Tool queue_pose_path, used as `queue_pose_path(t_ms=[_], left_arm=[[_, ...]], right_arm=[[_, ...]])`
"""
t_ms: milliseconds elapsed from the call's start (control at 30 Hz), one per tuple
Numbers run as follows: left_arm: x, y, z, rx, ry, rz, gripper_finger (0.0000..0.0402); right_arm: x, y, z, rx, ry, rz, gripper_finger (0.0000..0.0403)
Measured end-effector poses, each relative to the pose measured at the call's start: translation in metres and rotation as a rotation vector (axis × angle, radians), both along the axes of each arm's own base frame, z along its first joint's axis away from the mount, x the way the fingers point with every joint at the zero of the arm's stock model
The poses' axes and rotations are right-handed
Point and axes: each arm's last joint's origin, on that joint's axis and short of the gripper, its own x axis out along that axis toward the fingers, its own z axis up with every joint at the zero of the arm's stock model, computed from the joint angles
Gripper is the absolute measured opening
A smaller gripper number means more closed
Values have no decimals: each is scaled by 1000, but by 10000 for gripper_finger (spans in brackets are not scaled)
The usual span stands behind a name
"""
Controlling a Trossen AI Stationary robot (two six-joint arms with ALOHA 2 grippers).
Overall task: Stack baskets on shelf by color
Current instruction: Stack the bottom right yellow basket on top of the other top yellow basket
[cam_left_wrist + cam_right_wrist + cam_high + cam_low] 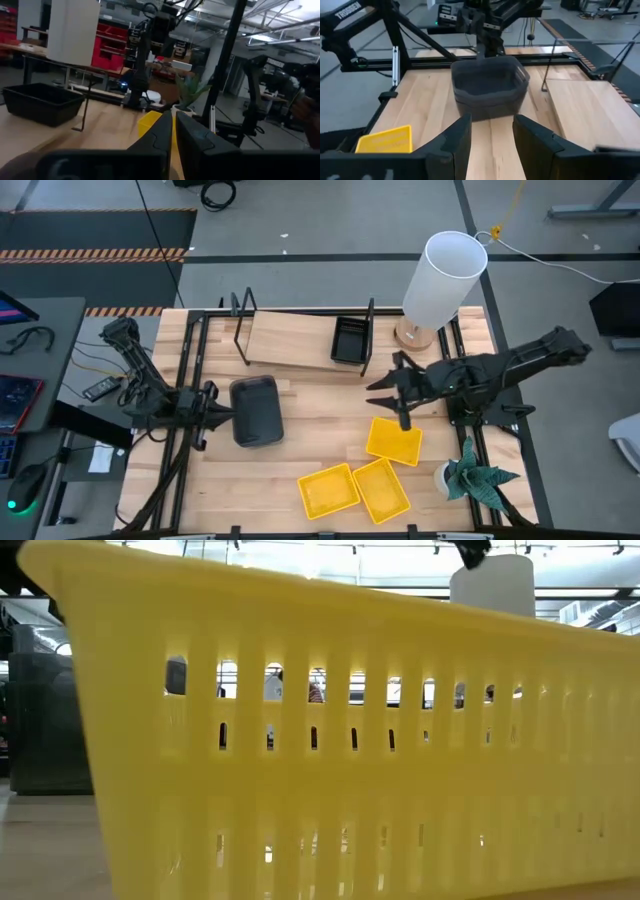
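While lamp crowds shelf, plant flanks 3 yellow baskets.

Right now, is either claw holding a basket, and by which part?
The left claw grips the grey basket by the rim of one long side. The right claw is open and holds nothing.

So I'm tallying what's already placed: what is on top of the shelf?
One black basket sits on the shelf at its right end, beside the wire frame. The rest of the board is bare wood. What lies under the shelf is hidden.
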Motion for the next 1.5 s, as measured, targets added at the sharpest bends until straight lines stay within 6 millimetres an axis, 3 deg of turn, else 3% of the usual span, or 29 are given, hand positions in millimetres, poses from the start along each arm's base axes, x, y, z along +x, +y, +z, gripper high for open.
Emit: queue_pose_path(t_ms=[133, 267, 400, 633, 1000, 1233, 1500], left_arm=[[0, 2, 0, -36, 6, 49, 29], [1, 9, 1, -156, 15, 220, 23], [5, 12, 0, -160, 9, 221, 7], [12, 13, 9, -134, 88, 219, 8], [14, 15, 20, -171, 148, 194, 7], [16, 8, 19, -205, 178, -9, 7], [24, 0, 16, -148, 239, -2, 7]], right_arm=[[-22, -10, -11, 33, -51, -27, 150], [-39, -18, -22, 73, -148, -44, 150], [-50, -24, -37, 108, -238, -66, 150], [-58, -33, -64, 188, -272, -82, 150], [-69, -40, -83, 169, -319, -67, 150], [-78, -43, -91, 177, -354, -68, 150], [-84, -49, -93, 161, -387, -90, 150]])
